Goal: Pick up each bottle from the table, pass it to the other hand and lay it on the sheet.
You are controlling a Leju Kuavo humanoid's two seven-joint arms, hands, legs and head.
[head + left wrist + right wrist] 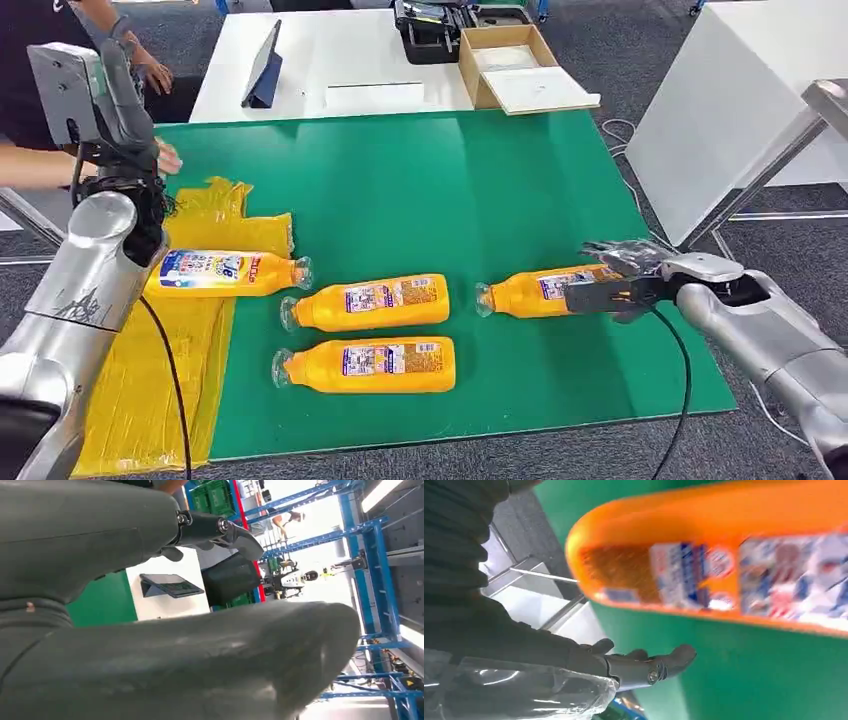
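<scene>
Four orange bottles with printed labels lie on their sides on the green mat (450, 180). One bottle (225, 272) rests on the yellow sheet (140, 400) at the left. Two more bottles (370, 302) (365, 365) lie side by side mid-table. The fourth bottle (540, 290) (724, 555) lies at the right; my right hand (620, 280) (644, 667) is at its base with fingers stretched out and apart, not closed on it. My left hand (100, 90) (220, 530) is raised above the sheet's far end, fingers apart, holding nothing.
A person stands at the far left, one hand (165, 155) on the mat just beyond the sheet's far edge. Behind the mat, a white table carries a tablet (262, 65), a black case (430, 30) and a cardboard box (510, 65). Another white table (740, 100) stands at the right.
</scene>
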